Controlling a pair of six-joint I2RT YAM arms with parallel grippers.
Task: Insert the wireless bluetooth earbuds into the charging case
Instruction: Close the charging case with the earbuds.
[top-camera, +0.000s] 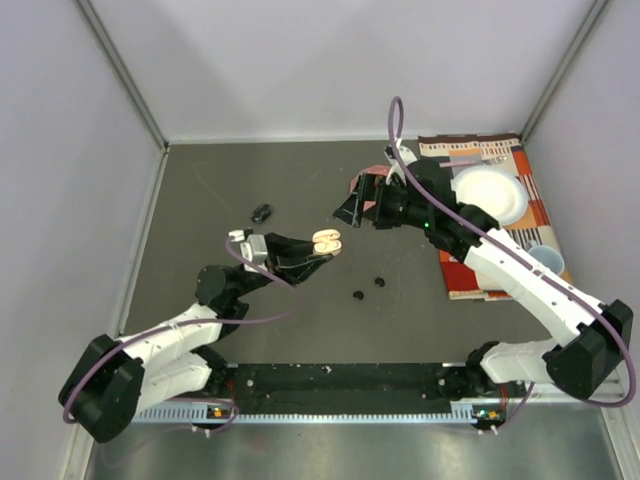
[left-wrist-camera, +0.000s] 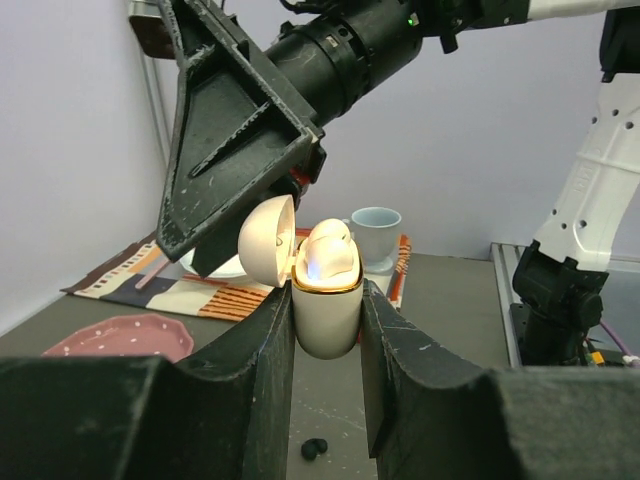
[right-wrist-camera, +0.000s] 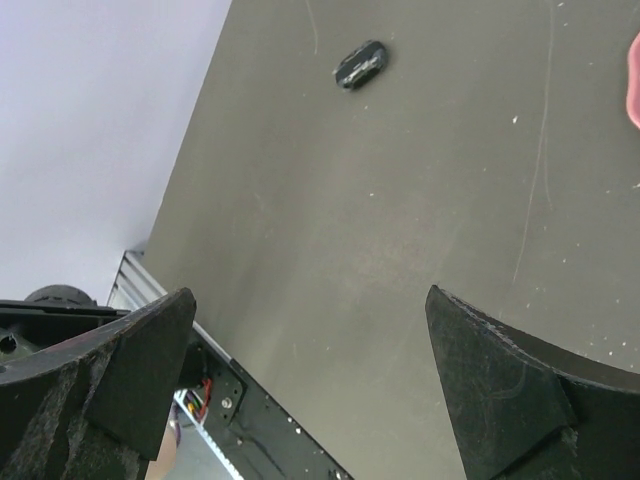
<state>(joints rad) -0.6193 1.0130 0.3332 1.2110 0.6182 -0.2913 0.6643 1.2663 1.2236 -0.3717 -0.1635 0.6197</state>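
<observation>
My left gripper (top-camera: 322, 245) is shut on the white charging case (left-wrist-camera: 326, 310) and holds it above the table with its lid (left-wrist-camera: 266, 238) swung open. The white inner tray of the case shows above its gold rim. Two black earbuds (top-camera: 358, 295) (top-camera: 379, 281) lie on the table below the case; one black earbud (left-wrist-camera: 314, 449) shows between my left fingers. My right gripper (top-camera: 362, 200) hangs open and holds nothing, just beyond and above the case. Its wide-apart fingers (right-wrist-camera: 130, 360) frame only bare table.
A small black object (top-camera: 262, 212) lies on the table at the far left of centre, also seen as the black object (right-wrist-camera: 360, 64). A pink plate (left-wrist-camera: 120, 336) sits behind the right gripper. On the right, a striped placemat (top-camera: 530, 215) carries a white plate (top-camera: 490, 193) and a cup (top-camera: 545, 258).
</observation>
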